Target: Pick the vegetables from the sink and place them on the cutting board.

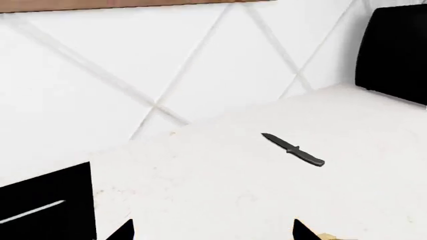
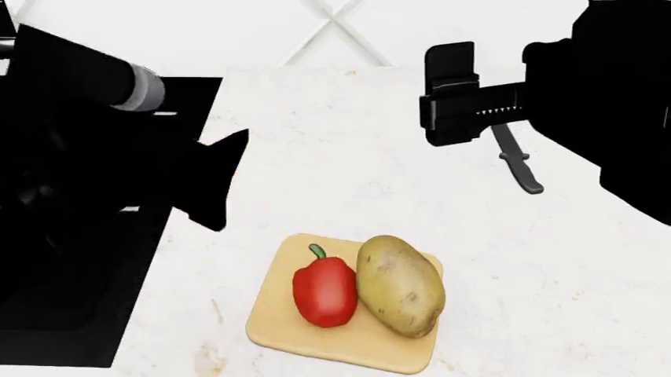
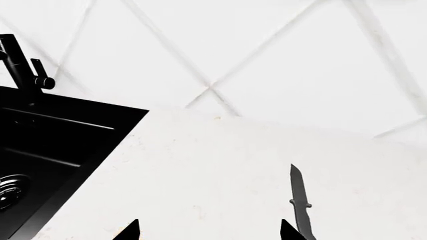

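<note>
The red bell pepper (image 2: 325, 290) and the potato (image 2: 401, 285) lie side by side on the tan cutting board (image 2: 275, 326), on the white counter near the front. The black sink (image 2: 63, 322) is at the left; the right wrist view shows its basin (image 3: 53, 135), drain (image 3: 8, 189) and faucet (image 3: 20, 60). My left gripper (image 2: 225, 181) is open and empty, above the sink's edge to the left of the board; its fingertips stand wide apart in its wrist view (image 1: 213, 232). My right gripper (image 2: 449, 94) is open and empty, behind the board, also seen in its wrist view (image 3: 210, 231).
A black knife (image 2: 519, 169) lies on the counter at the back right, just beyond my right gripper; it also shows in the left wrist view (image 1: 293, 150) and the right wrist view (image 3: 301, 200). A white tiled wall (image 2: 335, 23) stands behind. A black block (image 1: 393, 50) stands on the counter.
</note>
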Controlling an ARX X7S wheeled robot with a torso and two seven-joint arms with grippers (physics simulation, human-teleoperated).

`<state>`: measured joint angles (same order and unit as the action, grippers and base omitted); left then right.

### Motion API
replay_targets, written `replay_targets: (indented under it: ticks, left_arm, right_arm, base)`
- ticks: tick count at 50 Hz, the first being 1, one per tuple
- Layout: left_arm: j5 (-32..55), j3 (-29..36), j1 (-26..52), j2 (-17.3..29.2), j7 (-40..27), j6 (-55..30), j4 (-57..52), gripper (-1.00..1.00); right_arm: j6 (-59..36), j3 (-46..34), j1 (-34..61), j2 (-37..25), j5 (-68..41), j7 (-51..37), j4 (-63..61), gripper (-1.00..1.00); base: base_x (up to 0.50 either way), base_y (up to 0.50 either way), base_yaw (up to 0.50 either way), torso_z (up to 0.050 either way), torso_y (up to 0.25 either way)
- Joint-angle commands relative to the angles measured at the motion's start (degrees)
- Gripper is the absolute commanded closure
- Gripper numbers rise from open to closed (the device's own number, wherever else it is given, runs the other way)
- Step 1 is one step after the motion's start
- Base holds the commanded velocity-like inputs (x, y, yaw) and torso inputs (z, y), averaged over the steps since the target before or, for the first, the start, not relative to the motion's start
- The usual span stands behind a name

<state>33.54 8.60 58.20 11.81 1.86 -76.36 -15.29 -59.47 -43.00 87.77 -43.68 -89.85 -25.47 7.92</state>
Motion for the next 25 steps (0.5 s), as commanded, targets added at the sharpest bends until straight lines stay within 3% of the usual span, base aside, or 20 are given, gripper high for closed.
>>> replay_targets:
  ticks: [1, 11, 25]
  left_arm:
    - [1.2, -6.7, 11.0, 2.5, 0.4, -2.7, 6.0, -1.0]
    - [-0.4, -5.0, 18.0, 2.8, 1.1, -0.9, 12.5, -1.0]
    - [-1.6, -5.4, 25.2, 4.1, 1.4, 0.0, 20.5, -1.0]
  right_arm:
    - [3.2, 2.1, 0.1, -2.2, 1.4, 0.8, -2.4, -1.0]
    - [9.6, 3.2, 0.7, -2.0, 7.9, 4.3, -2.4, -1.0]
    - [6.3, 0.6, 10.9, 2.1, 12.6, 8.9, 4.4, -1.0]
  base:
    - [0.0, 0.0, 0.0, 0.0, 0.0]
    - [0.0, 0.0, 0.0, 0.0, 0.0]
    - [0.0, 0.0, 0.0, 0.0, 0.0]
